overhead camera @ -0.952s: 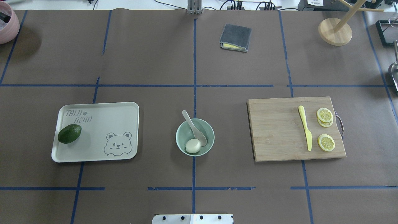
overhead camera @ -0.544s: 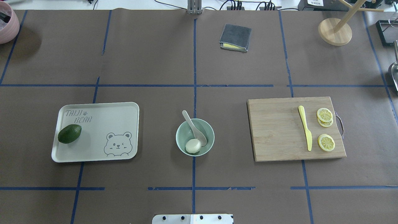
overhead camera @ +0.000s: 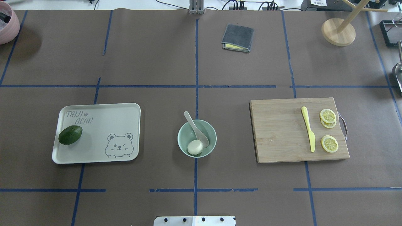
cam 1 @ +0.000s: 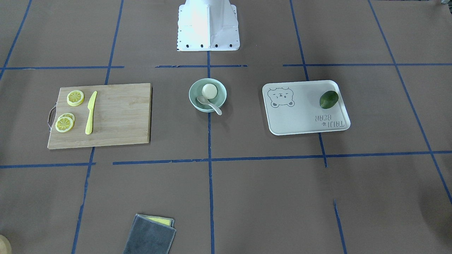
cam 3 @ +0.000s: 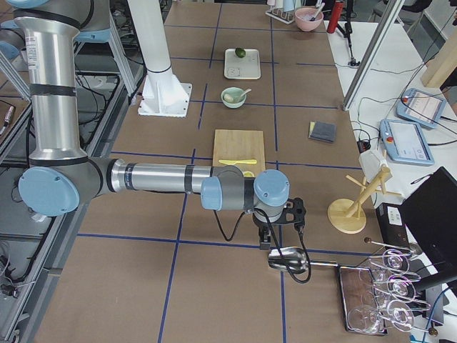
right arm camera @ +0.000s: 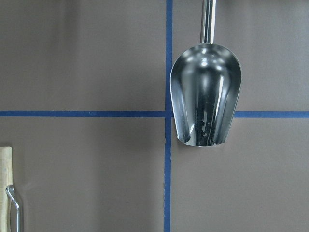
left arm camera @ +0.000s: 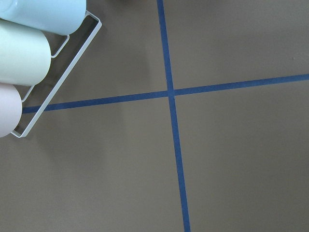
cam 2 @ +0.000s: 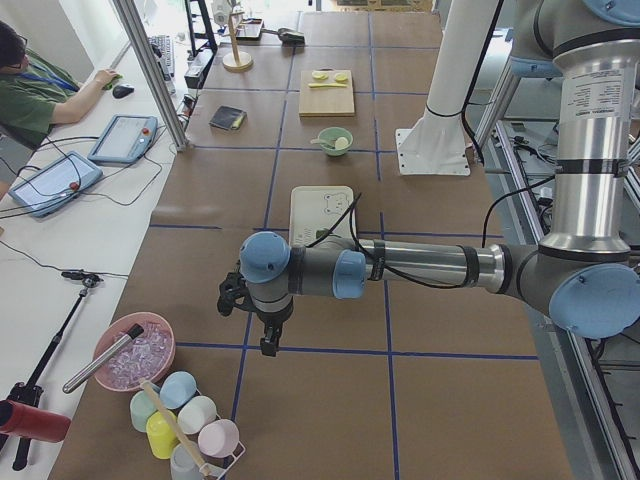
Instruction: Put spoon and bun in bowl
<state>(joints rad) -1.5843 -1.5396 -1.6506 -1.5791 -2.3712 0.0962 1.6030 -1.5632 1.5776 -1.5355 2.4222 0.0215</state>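
Note:
The mint-green bowl (overhead camera: pixel 183 135) stands at the table's middle, also in the front-facing view (cam 1: pixel 193 92). The white bun (overhead camera: pixel 195 147) lies inside it. The pale spoon (overhead camera: pixel 196 128) rests with its scoop in the bowl and its handle leaning over the far rim. My left gripper (cam 2: pixel 268 340) hangs over bare table far to the left of the bowl. My right gripper (cam 3: pixel 265 239) hangs far to the right, above a metal scoop (right arm camera: pixel 205 94). Both show only in the side views, so I cannot tell whether they are open or shut.
A pale tray (overhead camera: pixel 103 125) holding an avocado (overhead camera: pixel 70 135) lies left of the bowl. A wooden board (overhead camera: pixel 279 131) with a yellow knife (overhead camera: pixel 308 129) and lemon slices (overhead camera: pixel 328 116) lies right. A folded cloth (overhead camera: pixel 237 38) lies at the back. Cups in a rack (left arm camera: pixel 29 53) stand near the left gripper.

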